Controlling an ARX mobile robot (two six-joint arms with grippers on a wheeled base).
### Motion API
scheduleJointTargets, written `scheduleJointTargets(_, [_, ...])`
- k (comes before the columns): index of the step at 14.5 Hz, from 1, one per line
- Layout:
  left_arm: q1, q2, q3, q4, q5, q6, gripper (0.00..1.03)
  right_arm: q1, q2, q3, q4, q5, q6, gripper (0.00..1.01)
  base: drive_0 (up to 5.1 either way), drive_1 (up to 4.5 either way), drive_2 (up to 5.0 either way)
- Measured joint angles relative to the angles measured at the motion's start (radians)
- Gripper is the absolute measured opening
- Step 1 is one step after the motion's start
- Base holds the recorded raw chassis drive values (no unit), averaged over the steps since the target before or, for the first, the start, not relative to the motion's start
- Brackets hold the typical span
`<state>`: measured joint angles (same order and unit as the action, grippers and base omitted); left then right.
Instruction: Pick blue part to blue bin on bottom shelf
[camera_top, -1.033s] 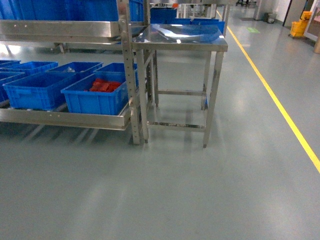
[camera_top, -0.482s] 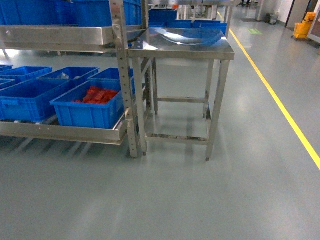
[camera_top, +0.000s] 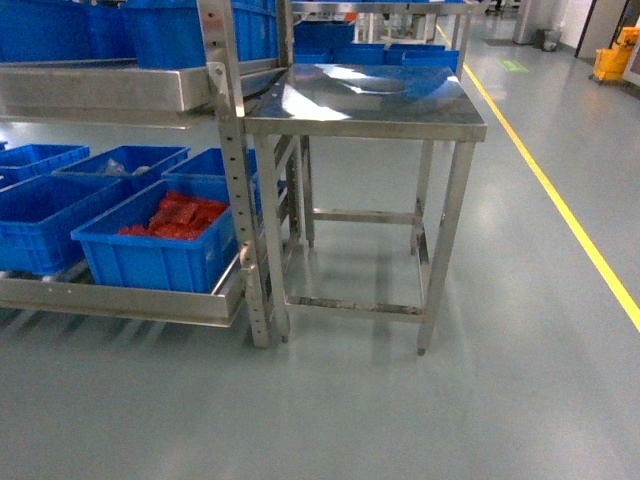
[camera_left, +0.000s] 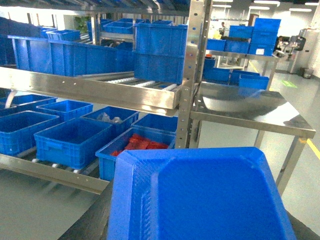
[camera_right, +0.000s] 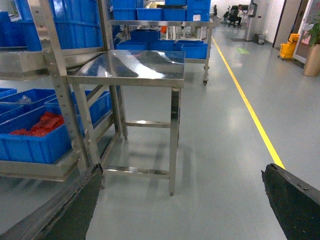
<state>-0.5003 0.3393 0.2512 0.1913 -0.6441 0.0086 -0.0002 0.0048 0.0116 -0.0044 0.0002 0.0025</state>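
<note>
The blue part (camera_left: 210, 195) fills the bottom of the left wrist view, a boxy blue block with bevelled corners. My left gripper (camera_left: 200, 225) is shut on it; only dark fingers show at its left and right sides. The bottom shelf (camera_top: 120, 300) carries several blue crates. An empty blue bin (camera_top: 40, 215) (camera_left: 70, 140) sits left of the crate with red packets (camera_top: 165, 235). My right gripper (camera_right: 185, 210) hangs open over the bare floor, holding nothing. Neither gripper shows in the head view.
A small steel table (camera_top: 365, 100) stands right of the rack's perforated upright (camera_top: 235, 180). An upper shelf (camera_top: 100, 90) with more blue crates overhangs the bottom level. A yellow floor line (camera_top: 560, 200) runs along the right. Grey floor lies in front.
The head view has closed in on the rack and table; both look larger and lower in frame, and the red-packet crate has shifted left.
</note>
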Motion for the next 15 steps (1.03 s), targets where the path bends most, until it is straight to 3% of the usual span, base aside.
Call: scheduleJointTargets(15, [0.000,0.002,0.000,0.000,0.000,0.000,0.43,0.000,0.000,0.000,-0.002,0.000,0.000,0.98,0.0,3.92,-3.9])
